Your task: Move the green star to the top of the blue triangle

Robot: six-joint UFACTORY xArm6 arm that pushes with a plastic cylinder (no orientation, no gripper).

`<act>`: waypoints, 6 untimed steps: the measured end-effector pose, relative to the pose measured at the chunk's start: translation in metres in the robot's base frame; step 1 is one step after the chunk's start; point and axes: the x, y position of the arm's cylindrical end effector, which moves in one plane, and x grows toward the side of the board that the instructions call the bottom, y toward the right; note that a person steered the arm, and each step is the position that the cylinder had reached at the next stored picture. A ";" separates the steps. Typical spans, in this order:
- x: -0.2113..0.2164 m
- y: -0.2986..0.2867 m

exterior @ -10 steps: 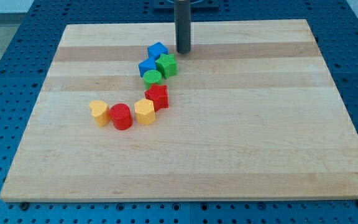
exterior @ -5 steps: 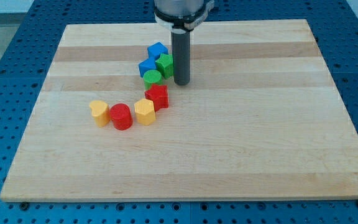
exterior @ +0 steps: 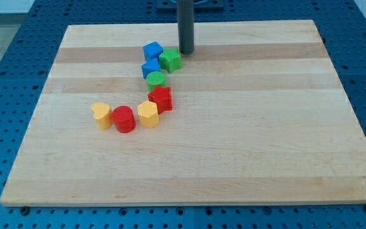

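The green star (exterior: pixel 169 60) lies near the view's top centre of the wooden board (exterior: pixel 265 127). It touches the right side of two blue blocks. The upper blue block (exterior: pixel 152 51) looks like a cube. The lower blue block (exterior: pixel 150 68) looks like the triangle. My tip (exterior: pixel 186 52) rests on the board just to the upper right of the green star, very close to it.
A green round block (exterior: pixel 155 79) sits just below the lower blue block. Below it a red star (exterior: pixel 161 98), a yellow block (exterior: pixel 147 114), a red cylinder (exterior: pixel 124 119) and a yellow heart (exterior: pixel 101 115) form a curve toward the view's left.
My tip went down the star's right side and came back up to its upper right. The green star shifted up a little and the upper blue block shifted left.
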 end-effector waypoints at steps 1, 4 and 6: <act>0.036 0.002; 0.036 -0.052; 0.012 -0.062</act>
